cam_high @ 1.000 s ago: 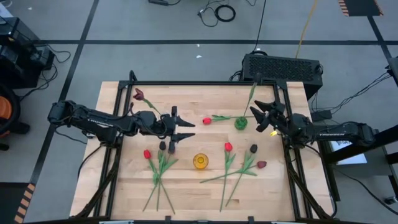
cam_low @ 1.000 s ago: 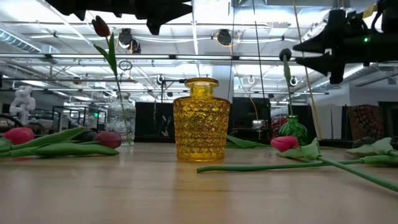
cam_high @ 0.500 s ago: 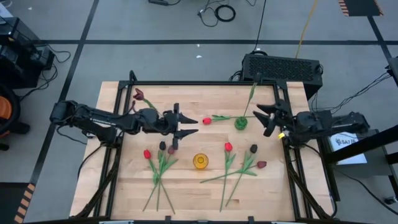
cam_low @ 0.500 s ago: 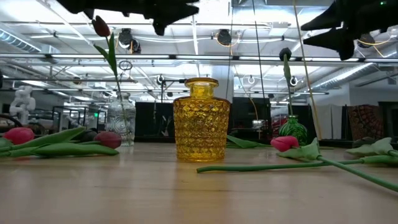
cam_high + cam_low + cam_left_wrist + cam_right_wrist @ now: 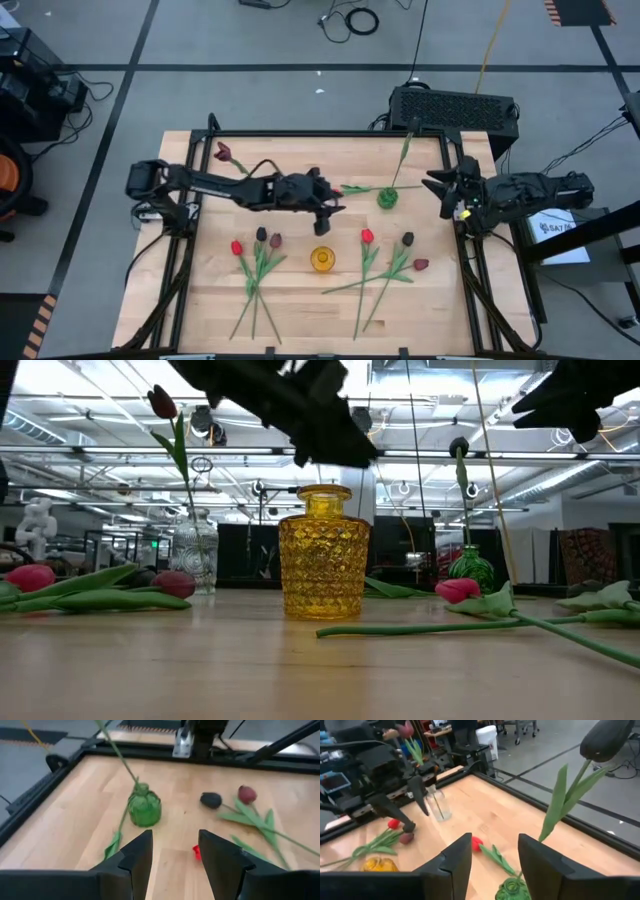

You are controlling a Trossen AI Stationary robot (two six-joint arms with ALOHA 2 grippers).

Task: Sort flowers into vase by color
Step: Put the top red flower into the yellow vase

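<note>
Left tool (image 5: 330, 205) has reached over the red tulip (image 5: 333, 194) — right tool (image 5: 442, 194) withdrew.

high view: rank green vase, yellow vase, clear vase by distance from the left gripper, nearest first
1. yellow vase: just toward the table's front edge from the left gripper, table middle.
2. green vase: off to the gripper's right-arm side, one dark tulip standing in it.
3. clear vase: back toward the left arm's base, holding a maroon tulip.

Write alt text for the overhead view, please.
Left claw hangs open over a wooden table, above a yellow vase. Loose tulips lie around; a green vase holds one dark tulip. The right claw waits at the edge.
</note>
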